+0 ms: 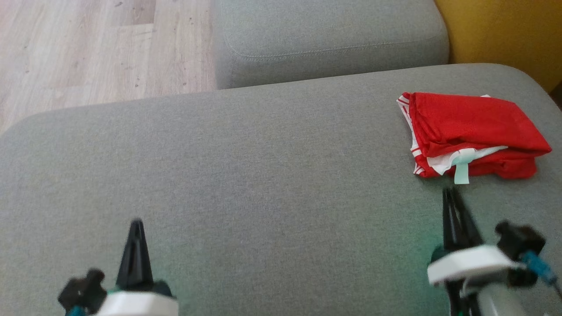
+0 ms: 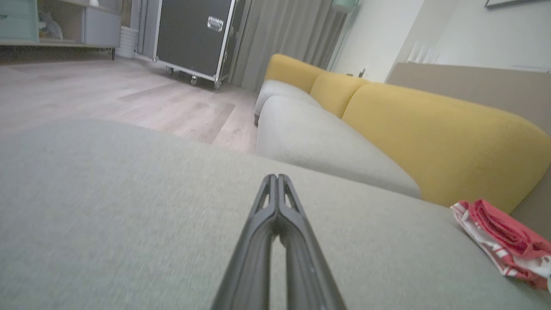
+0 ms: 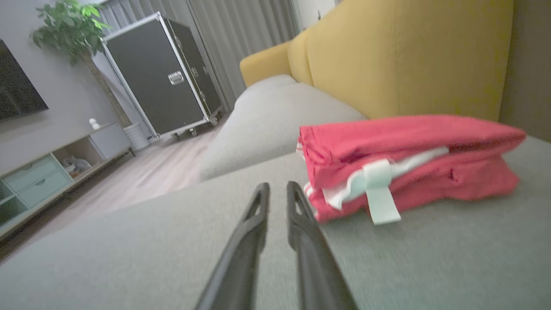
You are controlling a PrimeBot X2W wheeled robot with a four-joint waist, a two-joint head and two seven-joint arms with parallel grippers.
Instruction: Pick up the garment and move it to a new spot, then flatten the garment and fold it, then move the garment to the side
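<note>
Red, white-trimmed: found the garment (image 1: 474,123) folded at the right end of the grey sofa seat (image 1: 246,166). Saw the left gripper (image 2: 275,176) closed and empty, and the right gripper (image 3: 277,186) slightly parted, empty, near the pale tag (image 3: 381,198). Feared a snag there, probably pulling the fold open.

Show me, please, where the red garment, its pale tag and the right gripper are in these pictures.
red garment (image 1: 474,118), head view, on its top red fold.
pale tag (image 3: 381,198), right wrist view, middle of the hanging strip.
right gripper (image 3: 277,187), right wrist view, the gap midway between its fingertips.
</note>
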